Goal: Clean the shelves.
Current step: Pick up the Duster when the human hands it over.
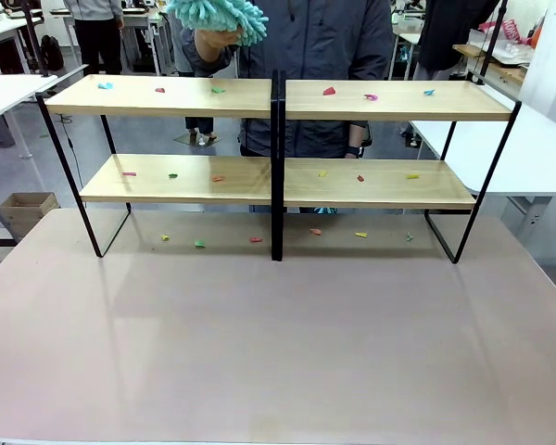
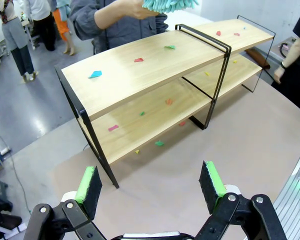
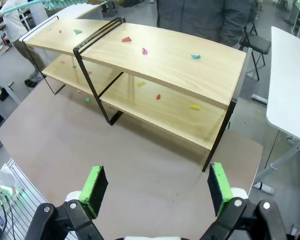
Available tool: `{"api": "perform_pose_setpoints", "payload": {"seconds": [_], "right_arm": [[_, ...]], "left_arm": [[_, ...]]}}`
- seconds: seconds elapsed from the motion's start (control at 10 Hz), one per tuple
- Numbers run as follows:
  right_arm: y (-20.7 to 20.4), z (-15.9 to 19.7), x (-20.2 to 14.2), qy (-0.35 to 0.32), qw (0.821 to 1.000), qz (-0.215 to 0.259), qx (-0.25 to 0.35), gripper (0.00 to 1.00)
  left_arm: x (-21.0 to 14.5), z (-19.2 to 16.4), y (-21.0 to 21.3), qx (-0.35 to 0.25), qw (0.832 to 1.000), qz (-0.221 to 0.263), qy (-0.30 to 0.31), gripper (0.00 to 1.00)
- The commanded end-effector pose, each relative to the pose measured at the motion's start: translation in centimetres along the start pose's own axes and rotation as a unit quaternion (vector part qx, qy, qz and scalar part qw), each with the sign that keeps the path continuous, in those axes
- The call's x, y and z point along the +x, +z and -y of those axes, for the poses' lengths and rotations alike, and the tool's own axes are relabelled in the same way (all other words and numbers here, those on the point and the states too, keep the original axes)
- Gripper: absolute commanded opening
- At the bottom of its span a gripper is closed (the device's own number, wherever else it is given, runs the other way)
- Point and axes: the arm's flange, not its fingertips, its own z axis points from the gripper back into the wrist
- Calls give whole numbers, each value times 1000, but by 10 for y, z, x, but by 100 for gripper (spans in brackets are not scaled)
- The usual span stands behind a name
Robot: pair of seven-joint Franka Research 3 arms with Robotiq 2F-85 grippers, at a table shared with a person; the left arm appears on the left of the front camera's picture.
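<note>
The shelves (image 1: pixel 278 97) stand at the far side of the table, a two-tier wooden rack on a thin black frame with a black centre post (image 1: pixel 276 167). Small coloured scraps (image 1: pixel 329 91) lie on both boards and on the table beneath them. Behind the rack a person holds a fluffy teal duster (image 1: pixel 218 19) above the left half of the top board. In the left wrist view my left gripper (image 2: pixel 151 186) is open and empty, well back from the shelves (image 2: pixel 140 75). My right gripper (image 3: pixel 155 184) is open and empty too, facing the shelves (image 3: pixel 170 60) from a distance.
The brown table (image 1: pixel 278 343) spreads wide in front of the rack. White tables stand at the left (image 1: pixel 9 91) and right (image 1: pixel 537 148). A cardboard box (image 1: pixel 26 209) sits on the floor at left. Other people stand in the background.
</note>
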Motion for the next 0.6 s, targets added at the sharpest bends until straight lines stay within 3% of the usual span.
{"api": "perform_pose_setpoints", "payload": {"seconds": [0.0,0.4,0.5], "right_arm": [[0,0,0,1,1000,0,0,100],[0,0,0,1,1000,0,0,100],[0,0,0,1,1000,0,0,100]], "left_arm": [[0,-1,0,-7,1000,6,-1,100],[0,0,0,0,1000,0,0,100],[9,-3,-11,-58,997,-36,19,100]]}}
